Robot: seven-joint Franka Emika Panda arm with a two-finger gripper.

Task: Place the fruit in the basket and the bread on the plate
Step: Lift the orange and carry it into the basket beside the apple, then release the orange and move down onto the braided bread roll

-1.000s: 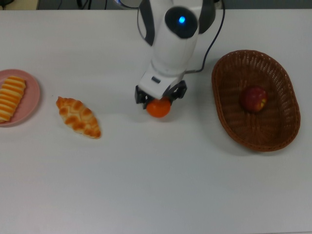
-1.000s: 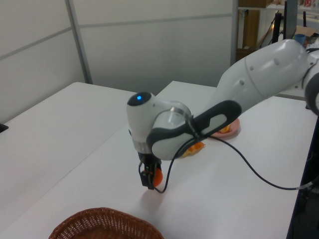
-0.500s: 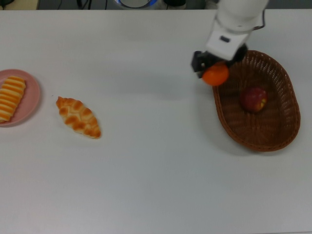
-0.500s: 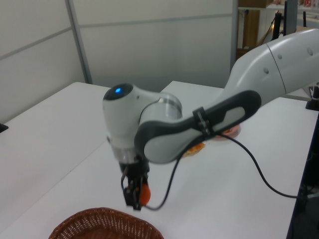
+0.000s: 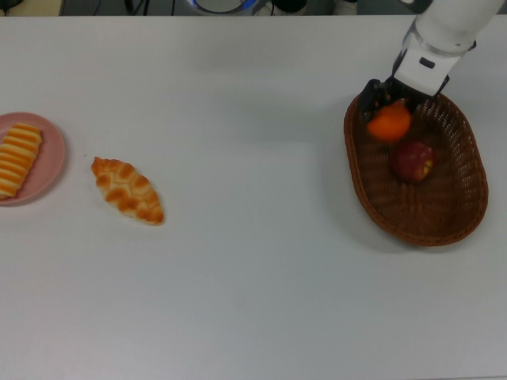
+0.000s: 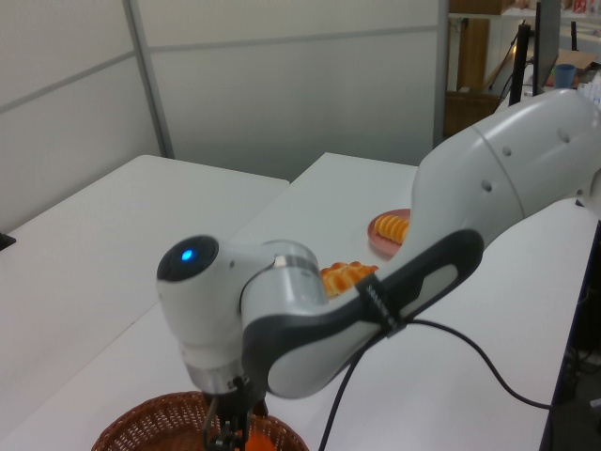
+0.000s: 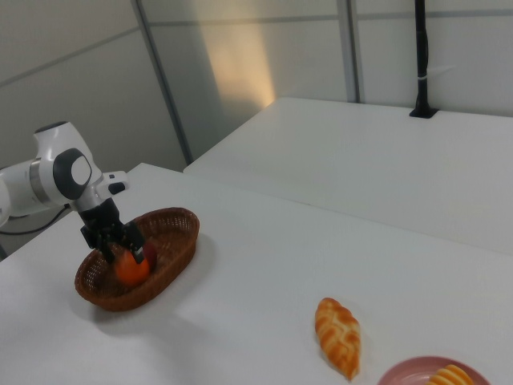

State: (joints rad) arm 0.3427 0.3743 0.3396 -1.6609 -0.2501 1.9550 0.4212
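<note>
Nearest in the right view, striped roll (image 7: 449, 375) on pink plate (image 7: 417, 374), braided roll (image 7: 338, 336) on bench (image 7: 264, 297); farther back, end effector (image 5: 390, 111) releasing orange (image 5: 389, 124) into basket (image 5: 444, 218), beside apple (image 5: 412, 161).

Basket (image 6: 160, 418) cut off, left view's bottom.

Bare table (image 5: 261, 261) lies open between croissant (image 5: 127, 190) and basket (image 5: 372, 198).
</note>
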